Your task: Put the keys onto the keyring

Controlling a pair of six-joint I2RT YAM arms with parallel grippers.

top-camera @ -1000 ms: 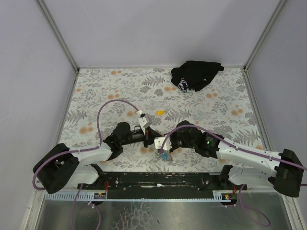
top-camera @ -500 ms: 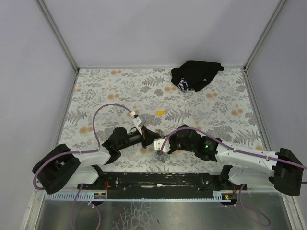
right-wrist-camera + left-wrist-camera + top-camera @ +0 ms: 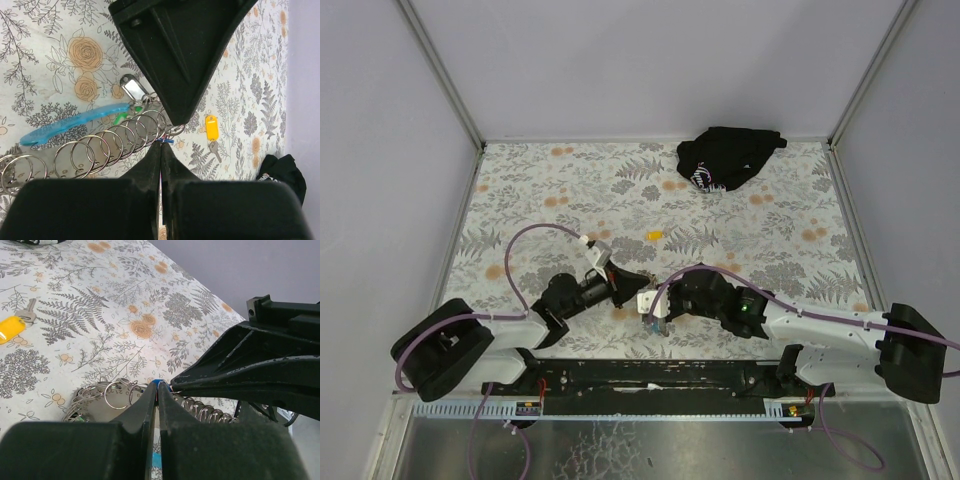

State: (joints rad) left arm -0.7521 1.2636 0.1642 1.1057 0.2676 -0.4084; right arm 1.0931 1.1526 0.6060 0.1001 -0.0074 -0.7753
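Right wrist view is showing the right gripper [image 3: 161, 146] and left gripper [image 3: 157, 388] both pinched closed, tips meeting at a small blue piece beside the coiled rings of the keyring [image 3: 116, 134], so threading is likely demanding tiny, steady, opposed moves.

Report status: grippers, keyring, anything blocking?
Left gripper and right gripper shut, tips meeting at a small blue piece by the keyring. Yellow-tagged key lies apart on the table. Black cloth far off, nothing blocking.
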